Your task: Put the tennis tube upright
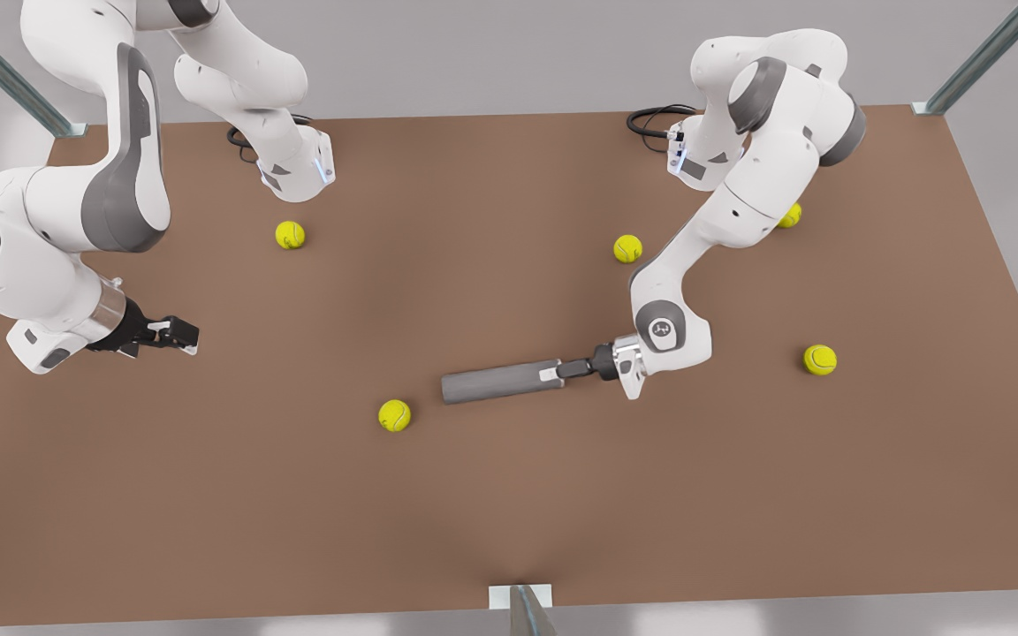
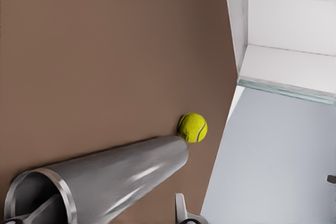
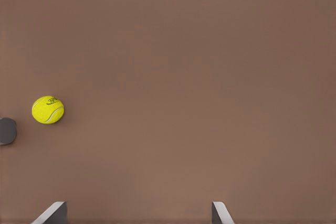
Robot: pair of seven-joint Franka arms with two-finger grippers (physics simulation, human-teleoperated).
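Front view: matte grey cylindrical tennis tube (image 1: 496,382) flat.

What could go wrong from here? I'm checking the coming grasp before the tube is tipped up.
1. The left gripper is open at the tennis tube's very end, one finger inside the open rim, so the lying tube may pivot or slip when raised.
2. A tennis ball lies near the tube's far end and could get knocked.

The right gripper waits, open.
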